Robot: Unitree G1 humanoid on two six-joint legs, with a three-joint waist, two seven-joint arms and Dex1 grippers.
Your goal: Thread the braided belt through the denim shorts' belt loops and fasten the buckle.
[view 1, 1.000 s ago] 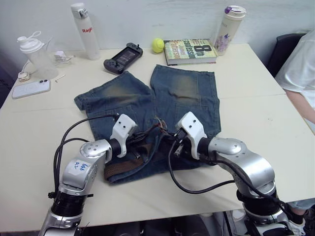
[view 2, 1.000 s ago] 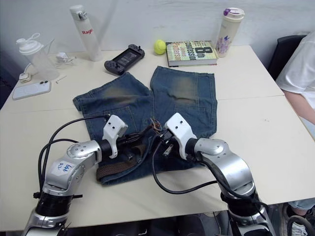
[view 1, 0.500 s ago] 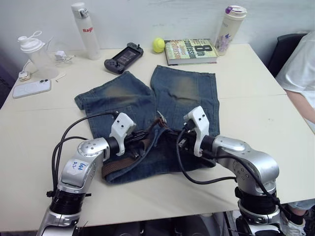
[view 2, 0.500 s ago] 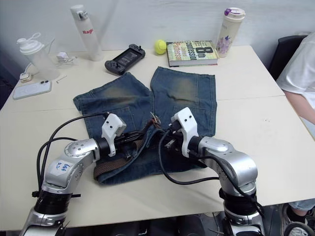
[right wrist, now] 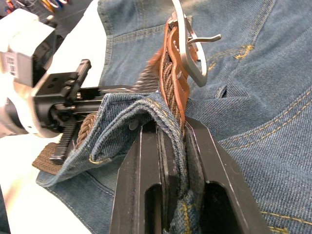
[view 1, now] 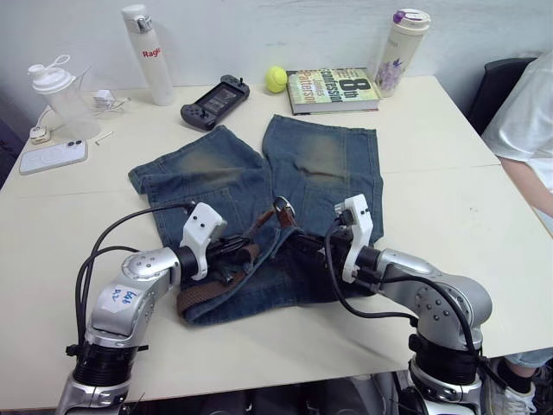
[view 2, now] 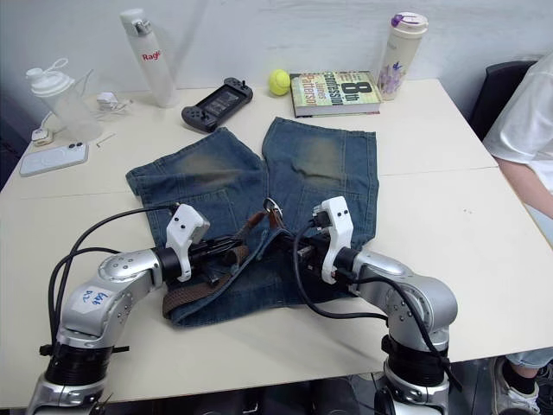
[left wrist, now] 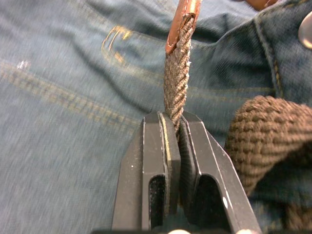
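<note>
Desk (view 1: 449,138) scene: denim shorts (view 1: 259,177) flat mid-desk, both fingers clamped at the waistband.

My left gripper (left wrist: 171,127) is clenched on the braided belt (left wrist: 176,83) near its leather-tipped end; the rest of the belt bunches along the near waistband edge. My right gripper (right wrist: 171,134) pinches the belt's buckle end together with a fold of waistband, buckle (right wrist: 187,41) sticking up above the fingers. My read: fastening stage, tip not yet through the buckle. To do it well I'd hold the right steady, keep the frame upright, feed the tip straight in from the left, and avoid dragging denim along.
</note>
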